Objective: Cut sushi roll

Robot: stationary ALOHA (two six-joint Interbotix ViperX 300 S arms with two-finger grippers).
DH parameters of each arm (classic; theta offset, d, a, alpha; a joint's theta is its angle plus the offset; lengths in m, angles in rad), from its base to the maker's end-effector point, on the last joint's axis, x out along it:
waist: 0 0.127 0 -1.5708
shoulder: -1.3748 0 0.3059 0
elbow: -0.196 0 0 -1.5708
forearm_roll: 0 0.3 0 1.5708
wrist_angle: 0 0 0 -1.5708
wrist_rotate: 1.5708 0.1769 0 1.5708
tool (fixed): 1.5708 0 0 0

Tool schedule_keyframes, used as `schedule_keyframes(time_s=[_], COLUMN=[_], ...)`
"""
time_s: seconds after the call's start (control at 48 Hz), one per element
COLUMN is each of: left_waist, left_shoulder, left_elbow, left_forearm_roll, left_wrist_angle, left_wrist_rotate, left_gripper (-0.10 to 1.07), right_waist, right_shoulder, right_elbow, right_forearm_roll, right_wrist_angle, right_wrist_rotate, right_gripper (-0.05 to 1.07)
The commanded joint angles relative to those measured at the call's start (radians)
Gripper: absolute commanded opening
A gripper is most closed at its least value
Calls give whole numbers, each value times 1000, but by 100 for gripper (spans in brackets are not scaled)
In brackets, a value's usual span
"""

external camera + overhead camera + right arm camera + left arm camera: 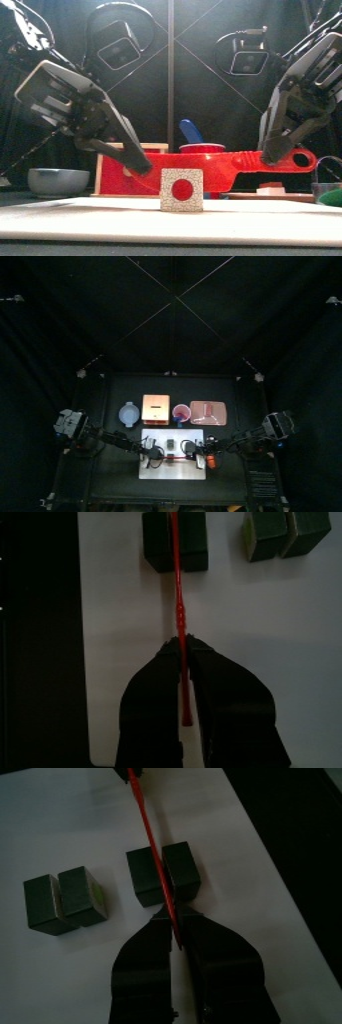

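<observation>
Both claws clamped tight on red knife (227, 160), one at each end. Left claw (174, 938) pinches blade end; right claw (181, 662) grips handle end. Blade lies across sushi roll (163, 874), right along its middle. Two cut pieces (64, 901) sit just beside, on white cutting board (120, 632) on tabletop (120, 466).

Grey bowl (58, 181) at the table's left back, orange box (156, 409) beside it, small pink cup (181, 412) next along, pinkish tray (209, 411) to the right, black curtains (54, 316) around
</observation>
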Motion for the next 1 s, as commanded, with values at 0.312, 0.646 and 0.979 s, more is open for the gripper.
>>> schedule_keyframes(time_s=[0.312, 0.646, 0.979], left_waist=[-8, 34, 17], left_shoulder=[67, 34, -118], left_elbow=[28, 43, 28], left_forearm_roll=[51, 55, 58], left_wrist_angle=[49, 49, 84], left_wrist_rotate=[5, 2, 3], left_gripper=[43, 43, 43], right_waist=[9, -43, -38], right_shoulder=[40, 14, -103], right_elbow=[18, 12, 12], right_forearm_roll=[-5, -77, -81], right_wrist_angle=[43, 110, 156], right_wrist_rotate=[0, 2, 2], right_gripper=[40, 40, 40])
